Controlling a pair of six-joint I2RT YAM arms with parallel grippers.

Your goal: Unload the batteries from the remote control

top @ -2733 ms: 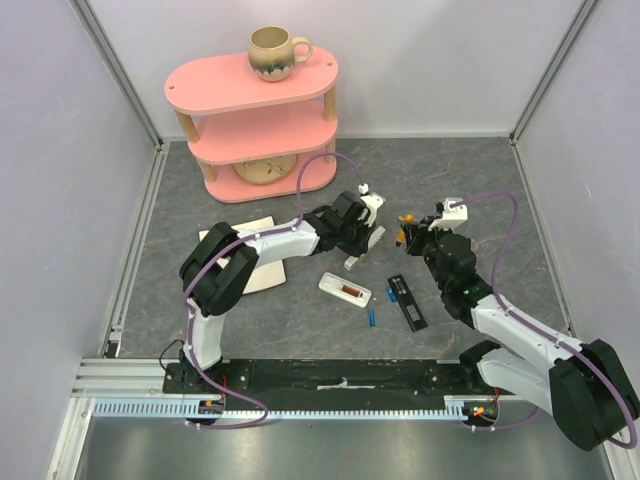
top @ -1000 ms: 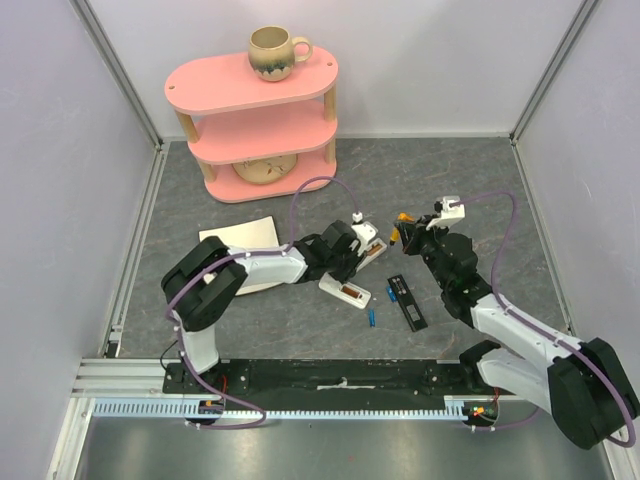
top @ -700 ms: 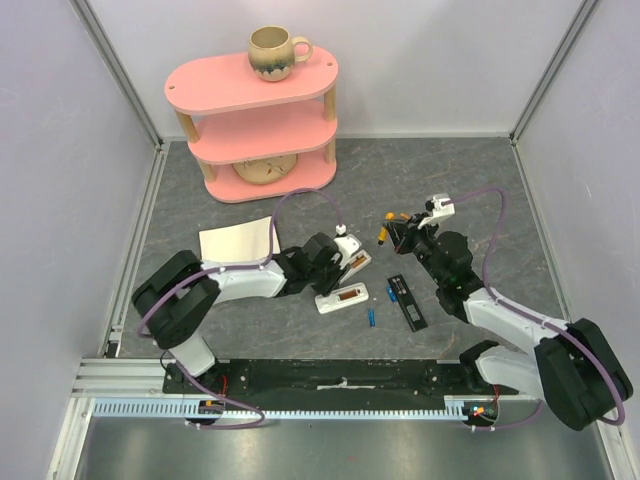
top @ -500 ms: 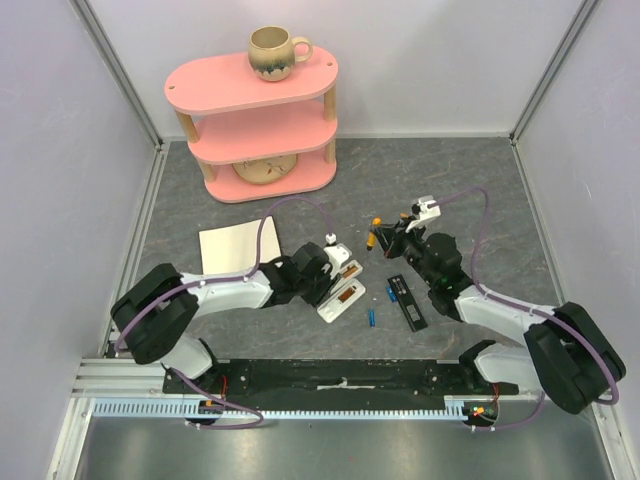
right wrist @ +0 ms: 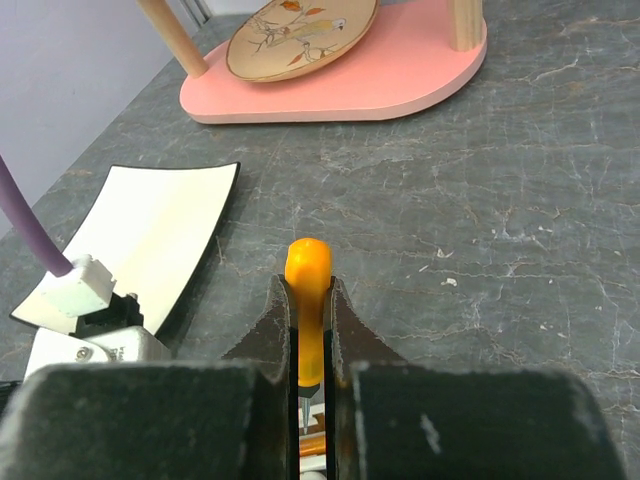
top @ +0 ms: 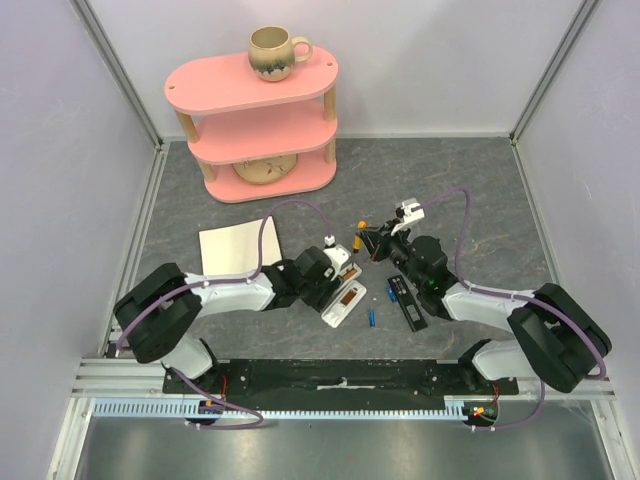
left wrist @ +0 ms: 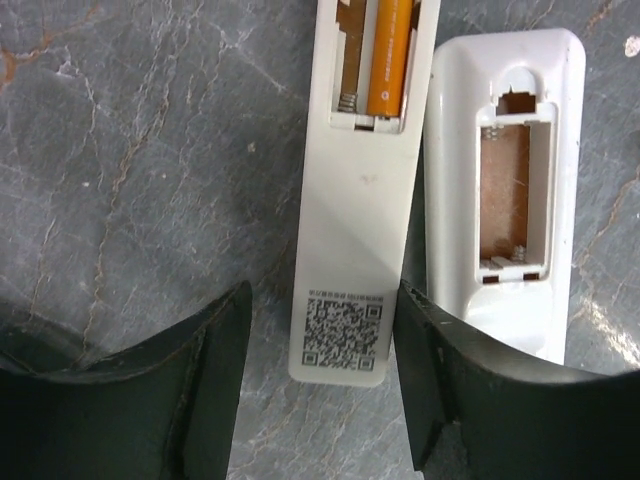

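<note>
Two small blue batteries lie loose on the table, one (top: 371, 318) below the other (top: 388, 294), right of a white remote (top: 345, 298). In the left wrist view that remote (left wrist: 350, 250) lies back-up with a QR label, and its open bay holds an orange cell (left wrist: 390, 60). A second white remote body (left wrist: 505, 190) with an empty bay lies beside it. My left gripper (left wrist: 320, 310) is open and straddles the labelled remote's end; it also shows from above (top: 330, 283). My right gripper (right wrist: 310, 300) is shut on the orange-handled screwdriver (right wrist: 308, 265), tip down over the remote, and also shows from above (top: 365, 243).
A long black strip (top: 407, 302) lies right of the batteries. A white card (top: 238, 242) lies to the left. A pink three-tier shelf (top: 255, 110) stands at the back with a mug (top: 272, 52) on top and a plate (right wrist: 300, 30) on its lowest tier.
My left gripper has come down and towards the near left, now straddling the remote, which has turned. My right gripper has carried the screwdriver left towards the remote.
</note>
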